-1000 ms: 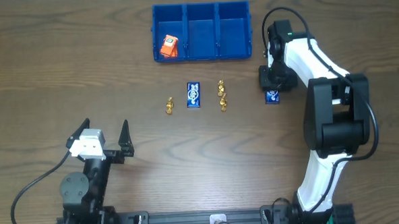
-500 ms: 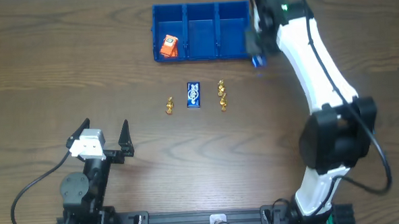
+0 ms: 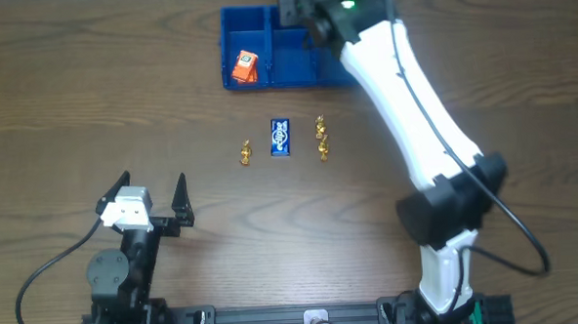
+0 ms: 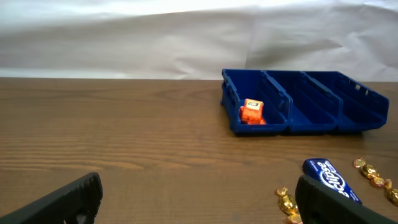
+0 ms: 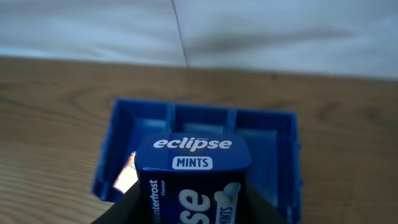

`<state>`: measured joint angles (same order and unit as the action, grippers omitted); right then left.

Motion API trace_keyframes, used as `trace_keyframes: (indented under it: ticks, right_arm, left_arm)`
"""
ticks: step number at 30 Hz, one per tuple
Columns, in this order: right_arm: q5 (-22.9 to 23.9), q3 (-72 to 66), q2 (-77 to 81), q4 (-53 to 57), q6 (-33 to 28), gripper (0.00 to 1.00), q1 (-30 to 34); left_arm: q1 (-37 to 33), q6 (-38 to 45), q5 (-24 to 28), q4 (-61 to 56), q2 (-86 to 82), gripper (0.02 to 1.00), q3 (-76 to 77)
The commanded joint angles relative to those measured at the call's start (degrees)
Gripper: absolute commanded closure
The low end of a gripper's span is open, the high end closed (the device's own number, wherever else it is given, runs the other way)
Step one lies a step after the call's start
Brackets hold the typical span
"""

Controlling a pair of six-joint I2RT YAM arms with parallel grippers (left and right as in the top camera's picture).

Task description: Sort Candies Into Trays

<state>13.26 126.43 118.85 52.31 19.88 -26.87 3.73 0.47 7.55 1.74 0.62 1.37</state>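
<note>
Blue mint tin clamped in right gripper, lifted above blue tray at upper middle of the top view; which compartment, can't tell. Orange candy in tray's left compartment. Second blue tin mid-frame on table, gold candies either side. Left gripper at lower left, fingers spread, grasping nothing.

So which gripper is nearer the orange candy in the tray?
Right. The right gripper, holding a blue mint tin, hangs above the blue tray where the orange candy lies; the left gripper sits open by its base, far off.
</note>
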Motion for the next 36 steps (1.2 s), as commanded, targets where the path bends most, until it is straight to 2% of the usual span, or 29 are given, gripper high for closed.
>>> trace_keyframes:
  ticks: [1, 7, 19, 21, 26, 28, 30, 31, 32, 36]
  right_arm:
    - [1.7, 0.1, 7.0, -1.2, 2.9, 0.934, -0.5]
    - [1.4, 0.1, 12.9, -1.8, 6.8, 0.932, -0.4]
    - [0.9, 0.0, 15.7, -4.3, 7.0, 0.93, -0.3]
    - [0.9, 0.0, 16.3, -4.1, 7.0, 0.897, -0.3]
    - [0.9, 0.0, 17.5, -4.3, 7.0, 0.623, -0.3]
    - [0.9, 0.0, 17.6, -4.5, 7.0, 0.408, -0.3]
    - [0.9, 0.0, 17.6, -4.5, 6.9, 0.255, -0.4]
    - [0.9, 0.0, 17.6, -4.5, 6.9, 0.077, -0.4]
    - [0.9, 0.0, 17.6, -4.5, 6.9, 0.001, -0.4]
    - [0.9, 0.0, 17.6, -4.5, 6.9, 0.001, -0.4]
  left_arm:
    - [-0.4, 0.9, 0.9, 2.0, -0.4, 0.02, -1.1]
    - [-0.4, 0.9, 0.9, 2.1, -0.4, 0.02, -1.1]
    - [-0.4, 0.9, 0.9, 2.0, -0.4, 0.02, -1.1]
    - [-0.4, 0.8, 0.9, 2.0, -0.4, 0.02, -1.1]
    - [-0.4, 0.8, 0.9, 2.1, -0.4, 0.02, -1.1]
    - [-0.4, 0.9, 0.9, 2.0, -0.4, 0.02, -1.1]
    - [-0.4, 0.9, 0.9, 2.0, -0.4, 0.02, -1.1]
    - [-0.4, 0.8, 0.9, 2.0, -0.4, 0.02, -1.1]
    - [-0.4, 0.9, 0.9, 2.0, -0.4, 0.02, -1.1]
    - [-0.4, 0.9, 0.9, 2.0, -0.4, 0.02, -1.1]
